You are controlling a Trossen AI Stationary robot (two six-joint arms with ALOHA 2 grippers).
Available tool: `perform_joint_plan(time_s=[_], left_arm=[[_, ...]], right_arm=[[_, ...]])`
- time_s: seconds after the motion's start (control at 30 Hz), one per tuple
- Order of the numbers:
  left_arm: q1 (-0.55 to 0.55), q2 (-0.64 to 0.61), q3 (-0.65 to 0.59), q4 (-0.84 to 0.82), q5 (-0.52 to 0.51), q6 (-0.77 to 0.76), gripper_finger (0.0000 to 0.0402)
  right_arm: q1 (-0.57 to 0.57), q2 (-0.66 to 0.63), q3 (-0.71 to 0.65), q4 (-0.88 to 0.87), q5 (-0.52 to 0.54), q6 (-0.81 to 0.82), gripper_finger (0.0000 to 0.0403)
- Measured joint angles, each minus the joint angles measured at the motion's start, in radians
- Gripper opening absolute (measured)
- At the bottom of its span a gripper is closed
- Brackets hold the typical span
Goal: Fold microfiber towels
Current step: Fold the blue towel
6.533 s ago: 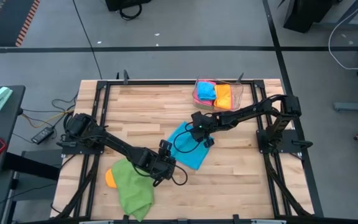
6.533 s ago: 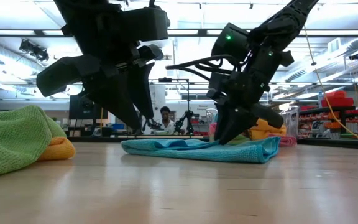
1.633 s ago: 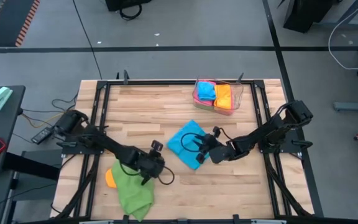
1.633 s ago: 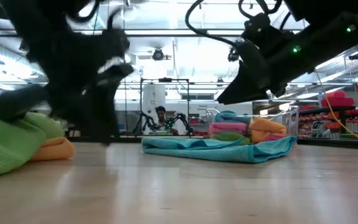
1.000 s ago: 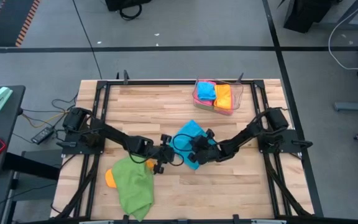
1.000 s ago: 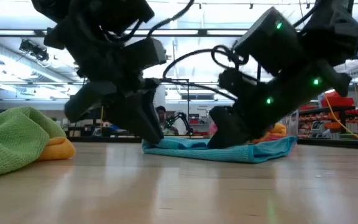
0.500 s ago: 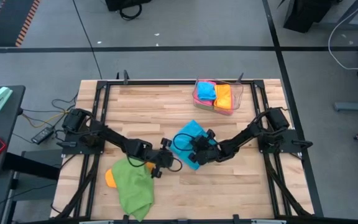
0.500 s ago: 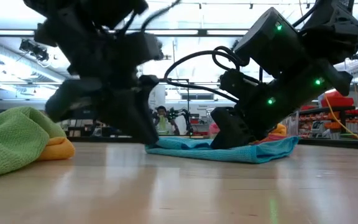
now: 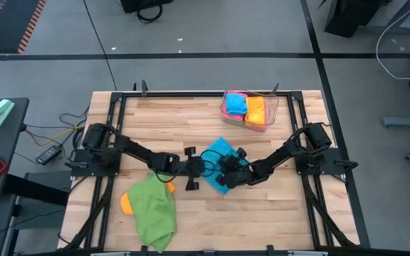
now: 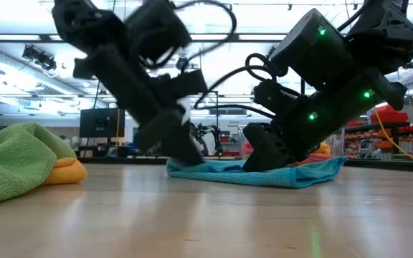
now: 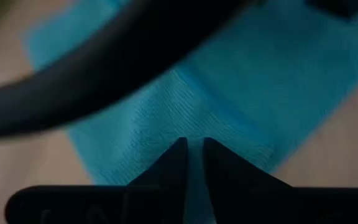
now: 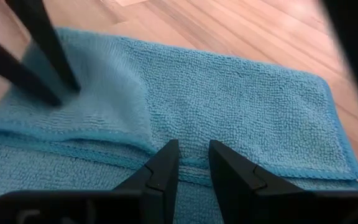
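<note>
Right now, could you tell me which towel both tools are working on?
The blue towel mid-table, partly folded; the green towel sits bunched near the front edge, untouched.

You have a sky-blue towel (image 9: 217, 158) at mid-worktop, its weave a fine looped grain with a slightly deeper blue hem. At the near left lies a lime-green towel (image 9: 152, 217) over an orange towel (image 9: 127, 203), of which only a rounded edge shows. The clear tray (image 9: 272, 110) at the far right holds blue, orange and pink cloths. Your worktop (image 9: 169, 124) is pale wood in lengthwise strips, framed in black. Both arms are black, the right arm (image 10: 335, 64) dotted with small green lights. The floor (image 9: 191, 28) is grey with a dark stripe.
</note>
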Motion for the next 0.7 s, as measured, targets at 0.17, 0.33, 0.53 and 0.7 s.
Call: perform_joint_plan(time_s=[0.17,0.33,0.53,0.7], left_arm=[[-0.023,0.01,0.004,-0.038,0.072,0.0,0.0049],[-0.057,-0.027,0.002,-0.099,0.087,0.017,0.0039],[-0.081,-0.082,-0.001,-0.126,0.11,0.067,0.0027],[-0.096,-0.092,-0.001,-0.125,0.099,0.119,0.0023]], right_arm=[[0.0,0.0,0.0,0.0,-0.001,0.0,0.0099],[0.0,0.0,0.0,0.001,-0.005,0.0,0.0099],[0.0,0.0,0.0,-0.002,-0.005,-0.001,0.0099],[0.0,0.0,0.0,-0.004,-0.004,-0.012,0.0099]])
